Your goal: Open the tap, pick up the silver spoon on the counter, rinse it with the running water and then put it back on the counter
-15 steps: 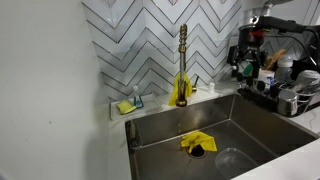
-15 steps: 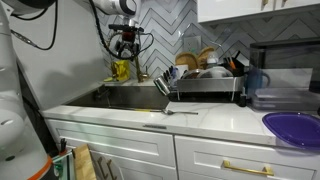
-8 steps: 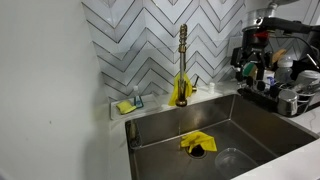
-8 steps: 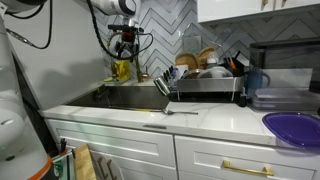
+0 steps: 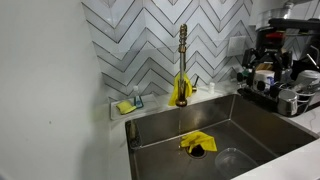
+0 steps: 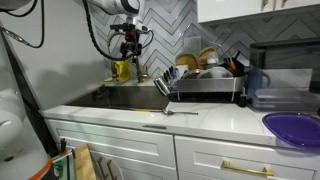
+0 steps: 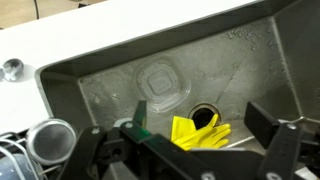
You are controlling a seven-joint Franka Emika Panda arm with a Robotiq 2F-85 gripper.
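The black gripper (image 6: pixel 130 48), jaws wide and empty, slid away from the tall gold tap (image 5: pixel 182 60) across the steel sink (image 5: pixel 160 140), and we reckoned the silver spoon (image 6: pixel 172 112) came next.

The arm (image 6: pixel 118 8) is glossy white, built of thick rounded links with smooth shells, and a large white link fills the near edge of an exterior view. Thin black cables (image 6: pixel 92 30) hang in loose loops beside the upper links. The gripper (image 6: pixel 130 47) is black and boxy under a dark wrist block. In the wrist view its two fingers (image 7: pixel 272 140) are matt black angular bars with blunt squared tips
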